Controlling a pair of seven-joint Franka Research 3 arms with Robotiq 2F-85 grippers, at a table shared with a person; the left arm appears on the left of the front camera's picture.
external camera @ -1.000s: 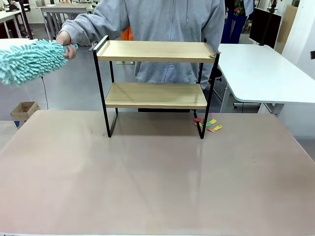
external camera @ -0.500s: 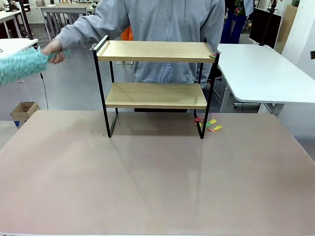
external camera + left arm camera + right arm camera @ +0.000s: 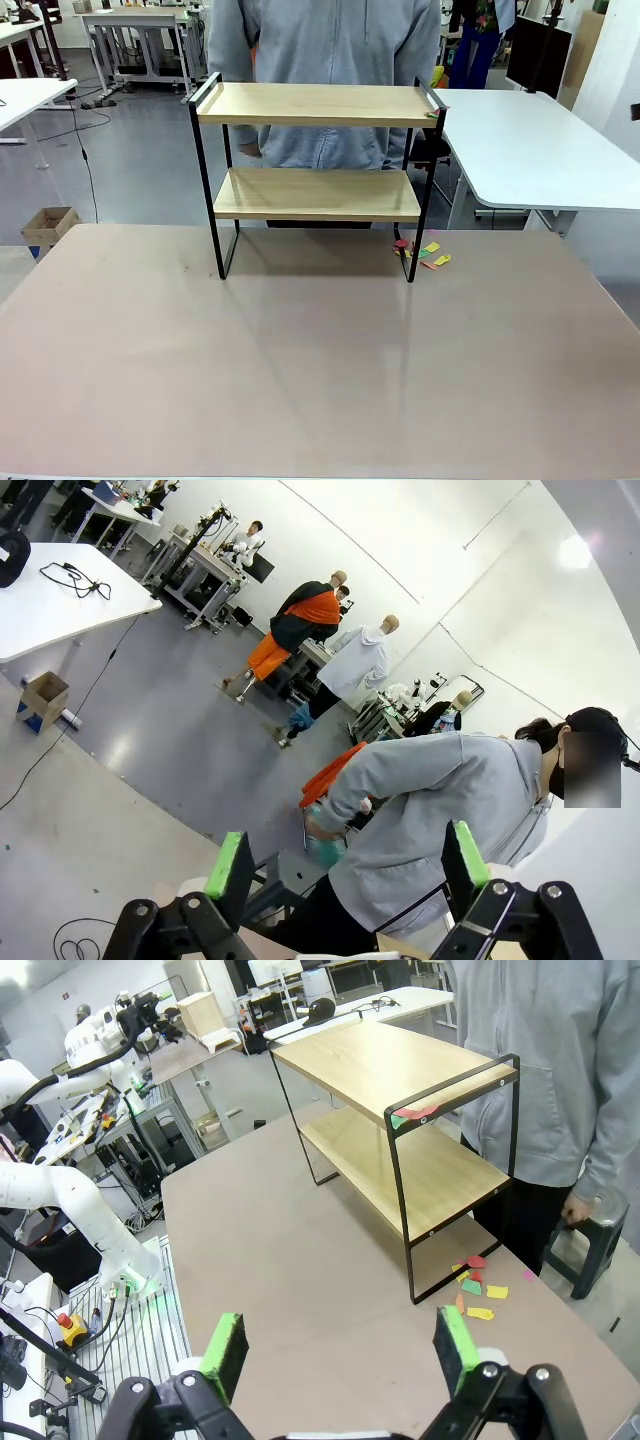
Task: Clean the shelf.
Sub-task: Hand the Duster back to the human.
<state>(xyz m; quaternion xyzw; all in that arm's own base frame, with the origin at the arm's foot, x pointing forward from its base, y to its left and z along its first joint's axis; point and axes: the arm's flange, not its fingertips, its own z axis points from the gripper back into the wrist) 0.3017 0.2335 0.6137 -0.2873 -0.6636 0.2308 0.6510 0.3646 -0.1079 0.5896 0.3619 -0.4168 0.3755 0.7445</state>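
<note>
The shelf stands at the far middle of the tan table, both light wooden boards bare except for a small red and green scrap at the top board's right end. Several coloured paper scraps lie on the table by its right front leg. In the right wrist view my right gripper is open and empty, high above the table, with the shelf ahead of it. My left gripper is open and empty too, facing the person, who stands upright with something teal held down at their side.
The person in a grey hoodie stands right behind the shelf. A white table adjoins at the far right. A cardboard box sits on the floor at the left, and a stool stands by the person's legs.
The person's arm, held out to the left of the shelf with the fluffy teal duster, has been lowered to their side, and the duster is out of the front view. The shelf has not moved.
</note>
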